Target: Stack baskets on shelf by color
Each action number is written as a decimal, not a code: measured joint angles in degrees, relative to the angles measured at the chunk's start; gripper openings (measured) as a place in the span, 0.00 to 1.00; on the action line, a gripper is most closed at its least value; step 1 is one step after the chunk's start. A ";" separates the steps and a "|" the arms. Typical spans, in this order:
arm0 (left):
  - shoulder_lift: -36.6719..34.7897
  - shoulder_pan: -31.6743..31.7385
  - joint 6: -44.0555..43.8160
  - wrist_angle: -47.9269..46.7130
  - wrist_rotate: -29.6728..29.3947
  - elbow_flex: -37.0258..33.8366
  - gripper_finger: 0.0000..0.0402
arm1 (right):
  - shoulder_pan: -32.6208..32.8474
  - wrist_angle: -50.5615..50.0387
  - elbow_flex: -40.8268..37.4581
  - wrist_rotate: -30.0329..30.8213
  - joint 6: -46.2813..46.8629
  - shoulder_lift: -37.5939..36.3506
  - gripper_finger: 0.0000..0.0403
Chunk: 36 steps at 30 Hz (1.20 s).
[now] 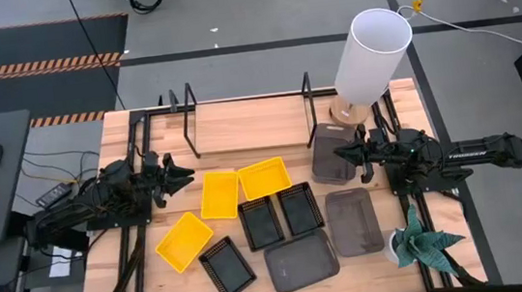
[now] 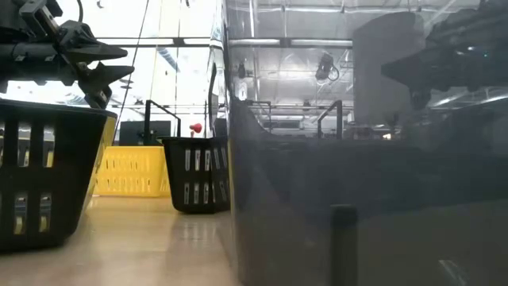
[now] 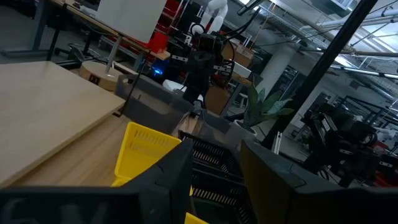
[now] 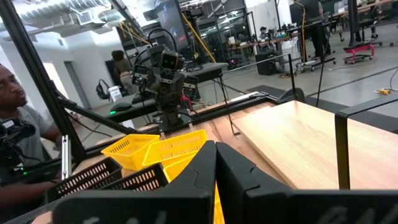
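Note:
Three yellow baskets (image 1: 219, 194) (image 1: 264, 177) (image 1: 184, 241), three black mesh baskets (image 1: 259, 223) (image 1: 300, 208) (image 1: 226, 267) and two grey baskets (image 1: 352, 220) (image 1: 300, 260) lie flat on the tabletop. A third grey basket (image 1: 327, 149) lies at the right end of the shelf (image 1: 249, 125). My left gripper (image 1: 182, 177) is open and empty, raised left of the yellow baskets; the low view (image 2: 111, 67) also shows it. My right gripper (image 1: 340, 154) is shut and empty, over the third grey basket's right part.
A white cylindrical lamp (image 1: 373, 54) on a wooden base stands at the shelf's right end. A potted plant (image 1: 422, 244) stands at the near right. Black upright brackets (image 1: 184, 105) (image 1: 306, 88) rise from the shelf. A person (image 4: 15, 118) sits beyond the table.

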 joint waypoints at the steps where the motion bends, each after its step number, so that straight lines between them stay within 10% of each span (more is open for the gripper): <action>1: 0.00 0.00 0.00 0.01 0.01 0.00 0.35 | 0.01 -0.01 0.00 0.00 -0.01 0.02 0.03; 36: 0.00 0.00 0.02 0.87 -0.52 -0.01 0.35 | 0.00 0.01 0.00 -0.01 -0.01 0.00 0.03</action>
